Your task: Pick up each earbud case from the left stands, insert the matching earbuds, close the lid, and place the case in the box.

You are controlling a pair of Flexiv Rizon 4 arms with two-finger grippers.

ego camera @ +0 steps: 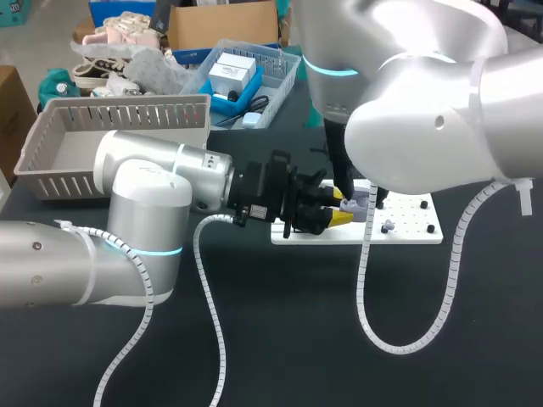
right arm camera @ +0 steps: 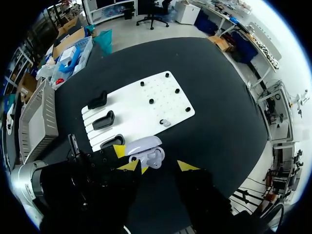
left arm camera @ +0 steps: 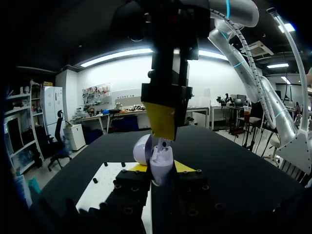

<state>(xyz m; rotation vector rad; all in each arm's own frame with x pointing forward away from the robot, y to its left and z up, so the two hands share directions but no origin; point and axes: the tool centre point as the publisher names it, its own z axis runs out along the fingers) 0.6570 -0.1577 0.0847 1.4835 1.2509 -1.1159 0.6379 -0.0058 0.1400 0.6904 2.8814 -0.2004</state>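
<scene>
1. Lavender earbud case [left arm camera: 156, 157], lid open, sits clenched in your left hand [left arm camera: 161, 168] over the white board [right arm camera: 146, 97].
2. Your right hand [right arm camera: 158, 166] hangs directly above it; its grip is part open.
3. Keep the case level and descend straight onto the socket.
4. Grey basket [ego camera: 119, 103] stands well apart at the bench's [ego camera: 339, 339] left; whether the case holds earbuds is hidden.

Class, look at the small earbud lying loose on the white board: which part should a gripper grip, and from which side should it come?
Probably its rounded body, from straight above: the earbud lies low on the white board with bare board around it except for a black peg right beside it. It is too small to judge its exact pose.
</scene>
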